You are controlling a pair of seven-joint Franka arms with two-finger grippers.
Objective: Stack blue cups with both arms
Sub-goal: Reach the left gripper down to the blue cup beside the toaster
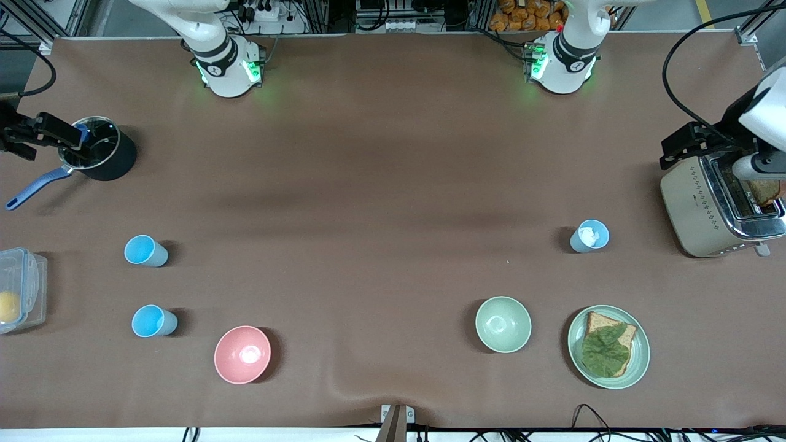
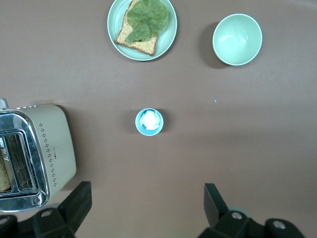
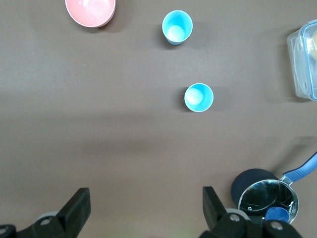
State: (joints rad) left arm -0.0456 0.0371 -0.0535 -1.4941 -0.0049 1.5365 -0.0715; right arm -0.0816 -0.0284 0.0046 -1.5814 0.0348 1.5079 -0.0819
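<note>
Plainly, three blue cups (image 1: pixel 146 251) stand upright, mouths up, unstacked.

Robot lab: aluminium framing (image 1: pixel 37 24), cables (image 1: pixel 681 92)

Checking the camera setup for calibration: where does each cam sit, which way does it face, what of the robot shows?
Front view: high across the table, facing both bases; right hand over the saucepan, left hand over the toaster.
Left wrist view: looks straight down on the toaster, a blue cup holding something white, the pale green bowl and the toast plate; open fingers show.
Right wrist view: looks down on two blue cups, the pink bowl, the saucepan; open fingers show.
Each wrist's things reappear in the front view.
</note>
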